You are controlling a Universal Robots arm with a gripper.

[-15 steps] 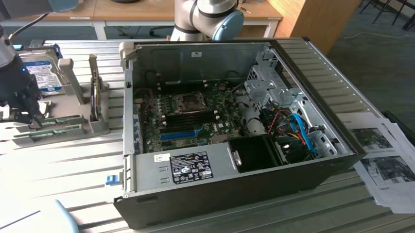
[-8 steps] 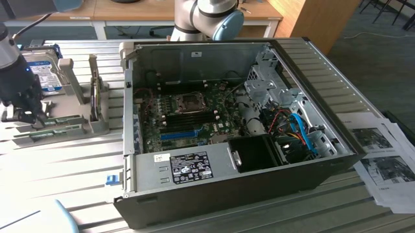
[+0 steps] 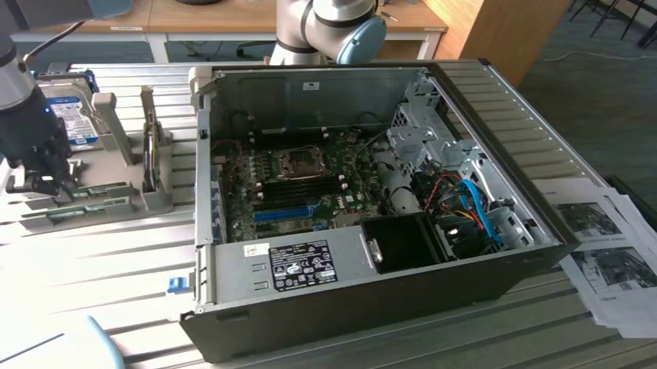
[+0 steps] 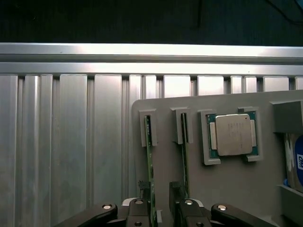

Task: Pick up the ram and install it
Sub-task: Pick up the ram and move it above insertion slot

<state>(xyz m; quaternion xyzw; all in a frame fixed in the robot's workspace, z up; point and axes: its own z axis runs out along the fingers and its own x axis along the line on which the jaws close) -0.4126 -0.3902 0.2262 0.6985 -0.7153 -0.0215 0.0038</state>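
The grey holder point(image 4: 236, 189) has two narrow slots, a square pocket and a side bay. The ram point(image 4: 149, 161) stands on edge in one slot, and a second stick point(image 4: 185, 151) stands in the next slot, just beside it. The processor point(image 4: 233, 135) lies flat in the square pocket, and a drive point(image 4: 296, 163) with a blue-white label sits in the side bay.

The gripper point(image 4: 158, 201) is low over the holder with its jaws apart. The ram runs between them, and whether either finger touches it cannot be told.

In the exterior view the gripper point(image 3: 46, 184) hangs over the holder at that view's left. The open case point(image 3: 359, 307) lies on its side in the middle. Inside it are the motherboard point(image 3: 298, 184), a bare socket point(image 3: 303, 161), and red and blue cables point(image 3: 472, 204) near a metal cage.

Everything rests on a slatted aluminium table point(image 3: 103, 261). Printed papers point(image 3: 605, 231) lie at the exterior view's right. Behind are wooden desks point(image 3: 205, 15) and grey-blue carpet point(image 3: 595, 92).
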